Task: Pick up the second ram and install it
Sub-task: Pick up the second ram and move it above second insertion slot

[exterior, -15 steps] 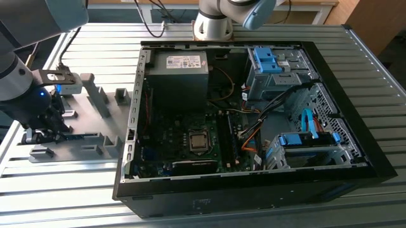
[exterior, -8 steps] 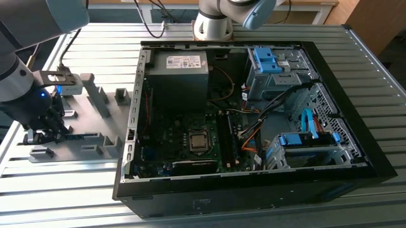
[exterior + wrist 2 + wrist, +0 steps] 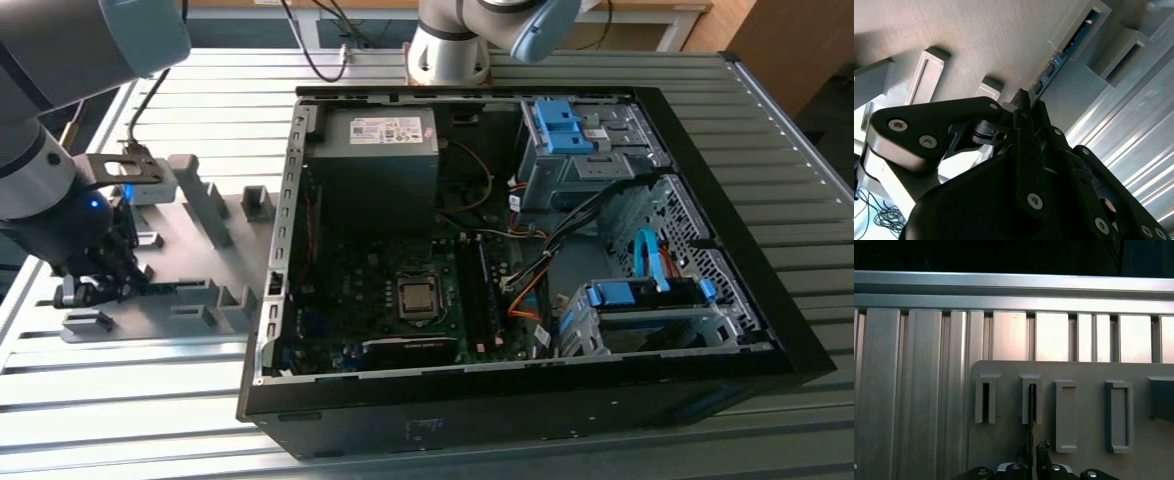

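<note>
The second ram point(image 3: 1066, 52) is a thin dark board with small chips, standing on edge in slotted blocks of the pale grey holder plate point(image 3: 200, 215). In the first wrist view the ram point(image 3: 1031, 412) shows edge-on as a dark line running from a slot down to my gripper point(image 3: 1033, 454). In the second wrist view my gripper point(image 3: 1029, 102) has its black fingers closed on either side of the ram's near end. In the exterior view my gripper point(image 3: 87, 288) is low over the plate at the exterior view's left, well apart from the computer.
An open black computer case point(image 3: 534, 400) lies to the exterior view's right of the plate, with its motherboard point(image 3: 400, 300), cables and blue drive bays exposed. Several grey holder blocks point(image 3: 1066, 415) stand on the plate. Everything rests on a ribbed aluminium table point(image 3: 134, 390).
</note>
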### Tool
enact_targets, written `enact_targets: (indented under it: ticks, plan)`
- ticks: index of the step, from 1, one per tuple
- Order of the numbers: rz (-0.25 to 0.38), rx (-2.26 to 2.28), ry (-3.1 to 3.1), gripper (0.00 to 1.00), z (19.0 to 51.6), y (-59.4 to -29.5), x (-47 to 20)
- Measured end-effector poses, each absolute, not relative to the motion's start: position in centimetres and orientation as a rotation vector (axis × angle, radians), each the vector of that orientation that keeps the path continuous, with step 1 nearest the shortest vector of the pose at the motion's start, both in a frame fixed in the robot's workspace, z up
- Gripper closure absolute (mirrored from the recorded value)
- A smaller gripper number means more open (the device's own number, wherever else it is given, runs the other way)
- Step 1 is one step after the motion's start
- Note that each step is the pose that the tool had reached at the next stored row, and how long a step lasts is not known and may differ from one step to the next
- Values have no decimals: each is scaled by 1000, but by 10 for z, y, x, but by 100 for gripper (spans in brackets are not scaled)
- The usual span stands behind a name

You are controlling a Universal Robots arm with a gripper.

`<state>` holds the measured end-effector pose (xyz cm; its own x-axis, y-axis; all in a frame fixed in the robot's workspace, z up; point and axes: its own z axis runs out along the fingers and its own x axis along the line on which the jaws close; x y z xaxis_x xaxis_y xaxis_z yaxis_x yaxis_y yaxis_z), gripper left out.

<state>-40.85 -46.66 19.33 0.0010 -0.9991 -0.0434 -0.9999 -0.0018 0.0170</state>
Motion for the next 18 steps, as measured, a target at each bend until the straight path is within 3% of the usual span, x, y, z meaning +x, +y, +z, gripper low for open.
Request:
enact_targets:
  ticks: [18]
  plan:
    - [67,-2210,2206,78,187,-467,-407]
